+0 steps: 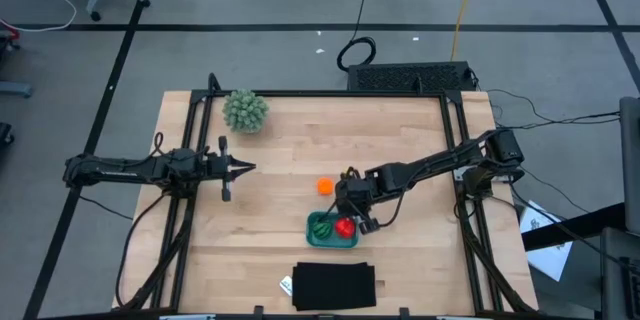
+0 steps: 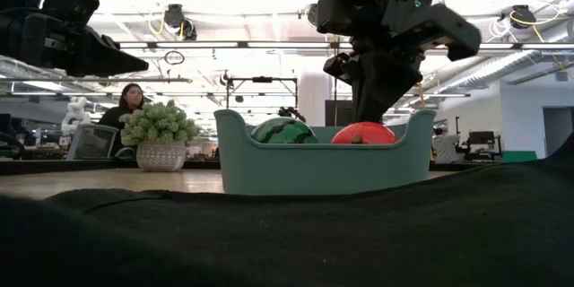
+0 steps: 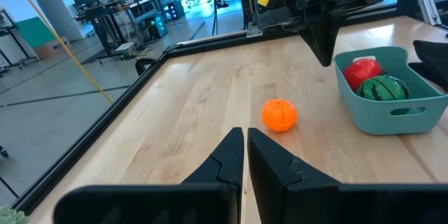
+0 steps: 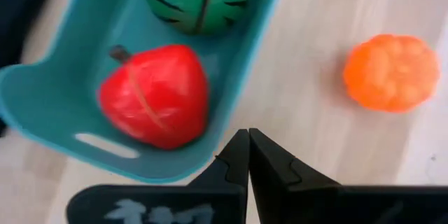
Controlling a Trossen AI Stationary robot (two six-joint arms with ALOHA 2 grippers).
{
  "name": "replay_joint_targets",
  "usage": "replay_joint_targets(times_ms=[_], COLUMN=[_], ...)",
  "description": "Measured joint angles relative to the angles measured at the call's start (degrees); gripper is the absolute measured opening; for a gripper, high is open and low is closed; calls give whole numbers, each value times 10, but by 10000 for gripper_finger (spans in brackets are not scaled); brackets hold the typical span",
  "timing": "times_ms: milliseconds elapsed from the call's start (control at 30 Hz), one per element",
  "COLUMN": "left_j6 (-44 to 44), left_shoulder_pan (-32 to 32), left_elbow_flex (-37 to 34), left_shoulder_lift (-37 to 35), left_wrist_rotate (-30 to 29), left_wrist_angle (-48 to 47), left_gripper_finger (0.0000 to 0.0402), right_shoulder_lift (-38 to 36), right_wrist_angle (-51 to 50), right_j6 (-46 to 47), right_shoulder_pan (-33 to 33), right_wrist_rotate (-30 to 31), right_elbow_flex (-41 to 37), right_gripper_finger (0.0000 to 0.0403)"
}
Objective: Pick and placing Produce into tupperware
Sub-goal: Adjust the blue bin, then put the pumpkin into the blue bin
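The teal tupperware (image 1: 332, 230) stands on the wooden table and holds the green striped piece (image 1: 321, 227) and the red piece (image 1: 345, 226). The orange piece (image 1: 325, 186) lies on the table just beyond the tupperware's far side. My right gripper (image 4: 248, 140) hangs shut and empty above the tupperware's far rim, between the red piece (image 4: 155, 92) and the orange piece (image 4: 390, 73). My left gripper (image 3: 245, 140) waits shut at the table's left side, pointing level toward the orange piece (image 3: 279, 114).
A pale-green fuzzy ball plant in a pot (image 1: 245, 111) stands at the far left of the table. A black flat rectangle (image 1: 334, 285) lies at the near edge, in front of the tupperware. Bare wood stretches between the left gripper and the orange piece.
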Motion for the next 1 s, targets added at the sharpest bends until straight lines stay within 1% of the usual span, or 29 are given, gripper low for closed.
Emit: replay_joint_targets(times_ms=[100,667,800,1000], left_j6=[-3,-2,-2,-2], left_shoulder_pan=[0,0,0,0], left_elbow_flex=[0,0,0,0], left_shoulder_lift=[0,0,0,0], left_wrist_rotate=[0,0,0,0], left_wrist_angle=[0,0,0,0], left_gripper_finger=[26,26,26,26], right_shoulder_lift=[-4,-24,-53,-118], right_wrist_angle=[-1,9,12,38], right_j6=[-9,-16,-20,-28], right_shoulder_pan=[-1,-8,-14,-32], right_wrist_rotate=[17,15,14,11], right_elbow_flex=[0,0,0,0], right_gripper_finger=[0,0,0,0])
